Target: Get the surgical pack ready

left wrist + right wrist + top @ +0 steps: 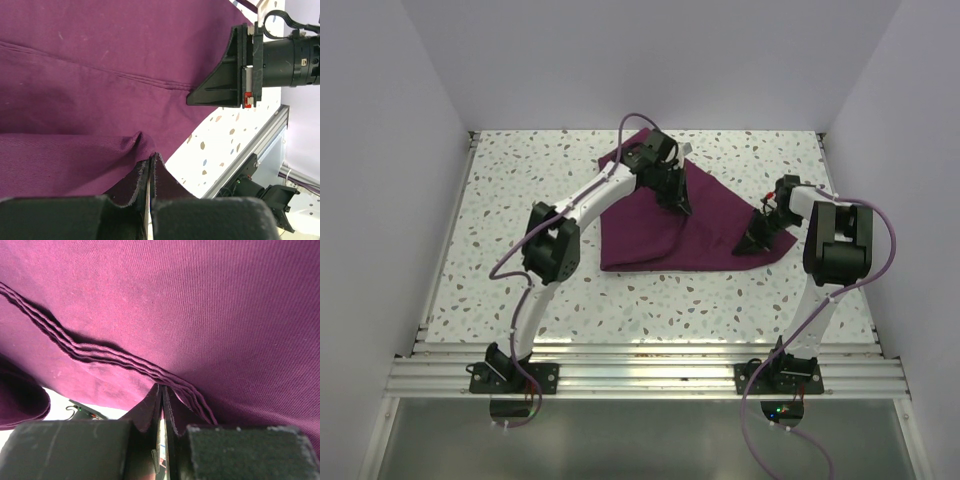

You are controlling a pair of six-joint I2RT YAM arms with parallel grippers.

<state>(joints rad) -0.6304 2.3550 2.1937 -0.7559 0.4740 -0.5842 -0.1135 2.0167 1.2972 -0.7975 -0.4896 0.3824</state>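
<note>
The dark magenta-purple cloth [650, 235] lies folded in a rough triangle on the speckled table [520, 180]. My left gripper [680, 207] is on its middle, shut on a raised pinch of the cloth [100, 60] at the fingertips [149, 159]. My right gripper [748, 245] is at the cloth's right corner, shut on a layered fold of the cloth [200, 300] at its tips [163, 388]. The right gripper also shows in the left wrist view [215, 95], with its tips on the cloth edge. The steel tray, instruments and gauze are not visible.
An aluminium rail [640, 365] runs along the near table edge, with both arm bases on it; it also shows in the left wrist view [260, 145]. White walls enclose the table on the left, back and right. Bare speckled table surrounds the cloth.
</note>
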